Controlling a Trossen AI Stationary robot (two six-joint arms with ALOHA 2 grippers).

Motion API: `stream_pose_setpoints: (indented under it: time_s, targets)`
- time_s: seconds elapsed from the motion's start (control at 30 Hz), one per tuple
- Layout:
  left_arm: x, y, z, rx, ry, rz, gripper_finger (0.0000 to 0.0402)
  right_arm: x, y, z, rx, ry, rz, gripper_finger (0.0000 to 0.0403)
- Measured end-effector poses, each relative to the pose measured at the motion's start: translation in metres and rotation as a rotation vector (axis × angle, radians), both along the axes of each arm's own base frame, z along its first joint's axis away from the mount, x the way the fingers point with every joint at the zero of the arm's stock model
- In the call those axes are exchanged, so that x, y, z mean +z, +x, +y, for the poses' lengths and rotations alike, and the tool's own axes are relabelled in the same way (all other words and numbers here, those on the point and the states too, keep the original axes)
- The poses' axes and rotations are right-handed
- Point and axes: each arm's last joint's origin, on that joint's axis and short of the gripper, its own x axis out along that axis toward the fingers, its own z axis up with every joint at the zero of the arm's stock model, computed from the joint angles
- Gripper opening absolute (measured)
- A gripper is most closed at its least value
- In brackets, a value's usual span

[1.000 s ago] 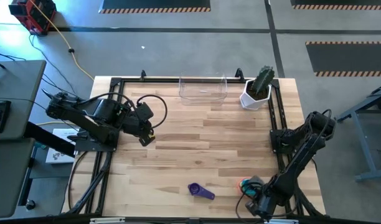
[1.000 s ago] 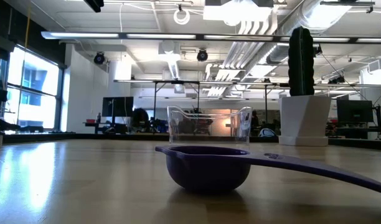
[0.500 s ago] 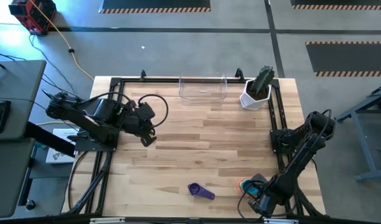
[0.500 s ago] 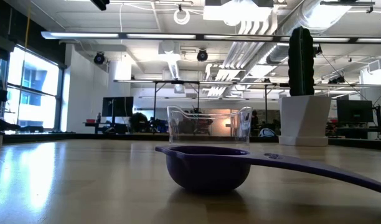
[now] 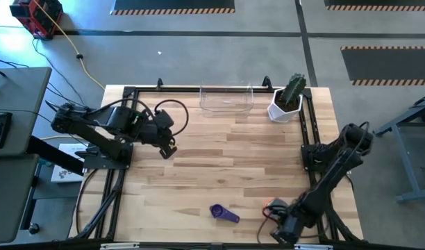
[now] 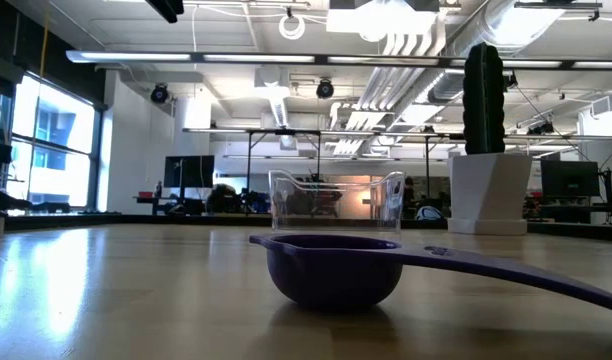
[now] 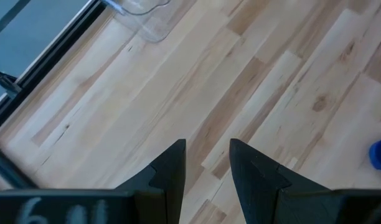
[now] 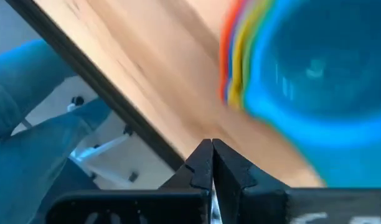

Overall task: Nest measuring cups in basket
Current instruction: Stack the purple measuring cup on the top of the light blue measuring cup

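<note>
High view shows the purple measuring cup [image 5: 223, 213] lying alone on the near part of the table [image 5: 226, 160], handle pointing toward the right arm, while the clear basket [image 5: 227, 100] sits empty at the far edge just beside the white pot with the cactus [image 5: 287, 101]. The right gripper [image 5: 280, 232] hangs low over the near right corner with its fingers pressed together on nothing; its wrist view shows a nested stack of cups [image 8: 296, 74], blue innermost with yellow and red rims showing around it, just ahead of the shut fingertips, and in the overhead picture only a bit of that stack [image 5: 270, 205] shows beside the arm. The left gripper [image 5: 167, 148] hovers above the left middle of the table, its 2 fingers [image 7: 172, 171] spread and holding nothing, well apart from every cup. Judging from this, the step in hand is picking up the stack or the stray purple cup. To do it well, the right gripper should first spread its fingers, then come down over 1 wall of the stack rather than the handle, so the nest stays together when lifted. The stack sits close to the table's edge, so any nudge outward could push it off; approach from the outer side.
</note>
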Motion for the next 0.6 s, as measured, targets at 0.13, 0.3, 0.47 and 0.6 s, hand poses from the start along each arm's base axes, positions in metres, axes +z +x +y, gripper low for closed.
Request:
stream_pose_setpoints:
  time_s: [0.13, 0.3, 0.47, 0.6]
  targets:
    - [0.001, 0.003, 0.001, 0.007, -0.007, -0.03, 0.0115, 0.0, 0.018, -0.014, 0.058, -0.039, -0.058, 0.0]
    - [0.001, 0.004, 0.004, 0.019, -0.009, -0.035, 0.0115, 0.0, 0.043, -0.037, 0.19, -0.079, -0.12, 0.0]
    - [0.001, 0.004, 0.004, 0.02, -0.009, -0.036, 0.0115, 0.0, 0.063, -0.059, 0.334, -0.062, -0.144, 0.0]
    - [0.002, 0.005, 0.004, 0.021, -0.011, -0.046, 0.0115, 0.0, 0.077, -0.078, 0.44, -0.056, -0.177, 0.0]
